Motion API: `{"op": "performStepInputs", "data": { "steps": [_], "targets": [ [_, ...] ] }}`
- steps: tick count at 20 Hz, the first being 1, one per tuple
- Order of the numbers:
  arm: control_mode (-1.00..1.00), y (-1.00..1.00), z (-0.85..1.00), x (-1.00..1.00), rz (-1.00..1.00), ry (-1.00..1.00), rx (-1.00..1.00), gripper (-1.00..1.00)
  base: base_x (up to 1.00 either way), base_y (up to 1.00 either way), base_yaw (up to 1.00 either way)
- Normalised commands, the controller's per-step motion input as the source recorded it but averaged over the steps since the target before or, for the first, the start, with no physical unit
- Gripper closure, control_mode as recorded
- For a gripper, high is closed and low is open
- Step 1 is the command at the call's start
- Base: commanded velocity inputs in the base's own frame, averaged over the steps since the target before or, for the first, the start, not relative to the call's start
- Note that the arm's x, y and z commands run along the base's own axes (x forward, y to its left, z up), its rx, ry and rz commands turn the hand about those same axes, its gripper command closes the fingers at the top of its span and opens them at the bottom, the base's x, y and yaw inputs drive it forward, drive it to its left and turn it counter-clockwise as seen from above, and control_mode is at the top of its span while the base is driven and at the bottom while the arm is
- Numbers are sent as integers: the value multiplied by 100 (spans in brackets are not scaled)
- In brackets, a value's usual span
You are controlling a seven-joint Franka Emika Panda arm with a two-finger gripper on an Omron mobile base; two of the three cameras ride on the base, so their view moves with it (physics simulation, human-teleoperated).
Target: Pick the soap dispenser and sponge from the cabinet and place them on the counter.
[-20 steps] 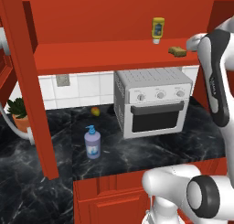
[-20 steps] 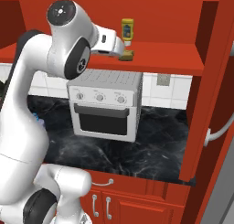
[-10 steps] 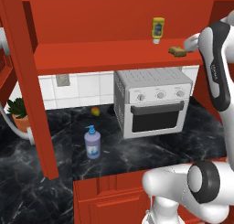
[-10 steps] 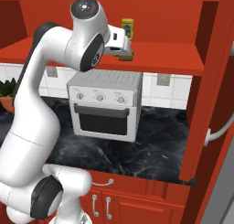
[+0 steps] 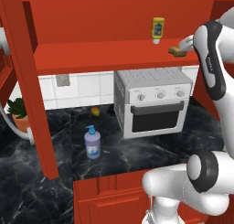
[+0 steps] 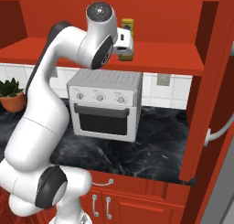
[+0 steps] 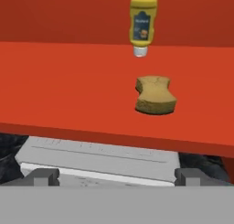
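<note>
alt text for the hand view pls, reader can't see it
A tan sponge lies on the red cabinet shelf ahead of the open jaws, untouched. A yellow squeeze bottle stands cap-down behind it, and the toaster oven's grey top shows below the shelf.

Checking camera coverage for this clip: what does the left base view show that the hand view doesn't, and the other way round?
The left base view alone takes in the soap dispenser standing on the counter, a small fruit and a potted plant. The hand view alone shows the open gripper with its fingertips spread, facing the shelf. Both show the sponge on the cabinet shelf, the yellow squeeze bottle behind it, and the toaster oven.
</note>
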Motion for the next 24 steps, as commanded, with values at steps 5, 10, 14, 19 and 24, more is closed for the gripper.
{"op": "performStepInputs", "data": {
  "steps": [5, 10, 14, 19, 24],
  "targets": [
    [-100, -1, -4, 38, 1, 0, -2, -100, 0, 0, 0],
    [-100, -3, -3, 34, 0, 0, -3, -100, 0, 0, 0],
    [-100, -11, -5, 26, 0, 0, -3, -100, 0, 0, 0],
    [-100, -12, -6, 26, 0, 0, -2, -100, 0, 0, 0],
    [-100, -11, -9, 29, 0, 0, -1, -100, 0, 0, 0]
  ]
}}
